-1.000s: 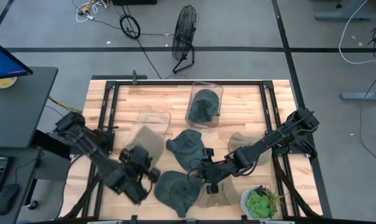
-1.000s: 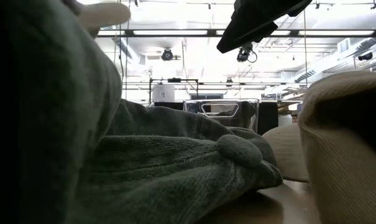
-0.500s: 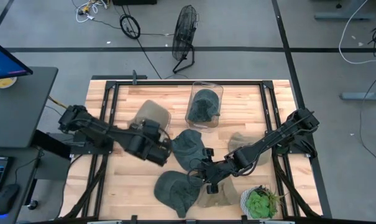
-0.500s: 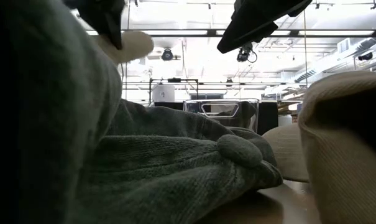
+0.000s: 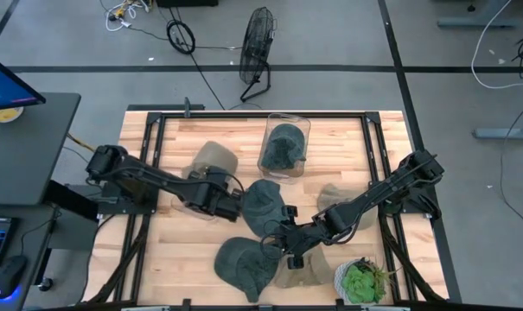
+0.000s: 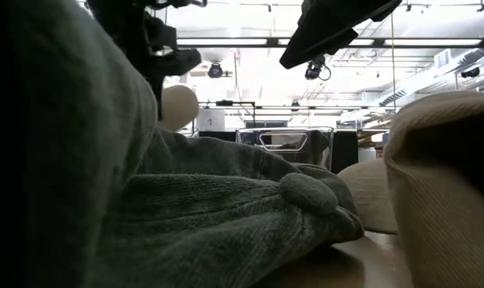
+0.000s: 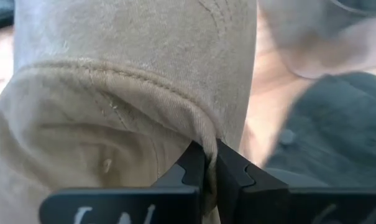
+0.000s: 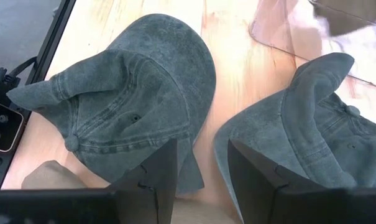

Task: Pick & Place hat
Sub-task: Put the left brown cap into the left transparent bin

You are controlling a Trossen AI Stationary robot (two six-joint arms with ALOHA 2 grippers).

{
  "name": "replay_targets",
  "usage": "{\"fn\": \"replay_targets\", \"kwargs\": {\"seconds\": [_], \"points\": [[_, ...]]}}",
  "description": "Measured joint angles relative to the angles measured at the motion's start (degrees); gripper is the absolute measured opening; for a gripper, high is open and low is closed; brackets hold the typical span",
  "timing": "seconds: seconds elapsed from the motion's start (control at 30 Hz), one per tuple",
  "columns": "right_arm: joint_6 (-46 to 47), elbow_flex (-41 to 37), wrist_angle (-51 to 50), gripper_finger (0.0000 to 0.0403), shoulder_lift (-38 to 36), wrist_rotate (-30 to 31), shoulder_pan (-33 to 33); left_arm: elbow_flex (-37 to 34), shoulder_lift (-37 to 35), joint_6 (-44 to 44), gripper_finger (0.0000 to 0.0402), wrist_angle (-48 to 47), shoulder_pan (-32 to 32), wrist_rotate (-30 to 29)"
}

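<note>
My left gripper is shut on a tan cap, which sits over the left clear bin. In the low view the cap shows below the dark left gripper. My right gripper hovers open over the gap between two grey-green caps that lie flat on the table. The same caps are in the high view. A third grey-green cap lies in the far clear bin. My left gripper pinches the tan cap's stitched rim between its two fingers. The fingers lie about level and come from the table's left side. The cap extends away from the fingertips toward the left bin; whether it rests on the bin, I cannot tell.
Two more tan caps lie on the table, one near the front and one under the right arm. A potted plant stands at the near right corner. A black frame borders the wooden table.
My left gripper, shut on the tan cap, has swung from the table's near left area toward the far edge and then to the right, carrying the cap down over the left clear bin. In the low view the cap has come down. The right arm has kept still.
</note>
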Motion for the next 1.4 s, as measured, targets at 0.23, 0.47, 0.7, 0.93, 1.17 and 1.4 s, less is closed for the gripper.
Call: {"fn": "replay_targets", "kwargs": {"seconds": [0.23,0.47,0.7,0.93,1.17,1.4], "points": [[0.0,0.0,0.0,0.0143,0.0,0.0,0.0,-5.0,0.0,7.5,0.0051,6.0,1.3,3.4],[0.0,0.0,0.0,0.0143,0.0,0.0,0.0,-5.8,-0.1,11.5,0.0123,5.5,3.2,6.1],[0.2,0.0,0.1,0.0143,0.0,0.0,0.0,3.7,-1.4,20.6,0.0146,-2.5,1.0,6.1],[0.2,0.0,0.2,0.0143,0.0,0.0,0.0,10.0,-1.4,23.9,0.0145,-22.3,0.7,6.2],[0.2,0.0,0.3,0.0143,0.0,0.0,0.0,5.1,-1.4,19.2,0.0145,-27.6,2.2,15.2],[0.2,0.0,0.3,0.0143,0.0,0.0,0.0,-0.8,-1.4,15.7,0.0145,-27.6,3.1,16.6]]}}
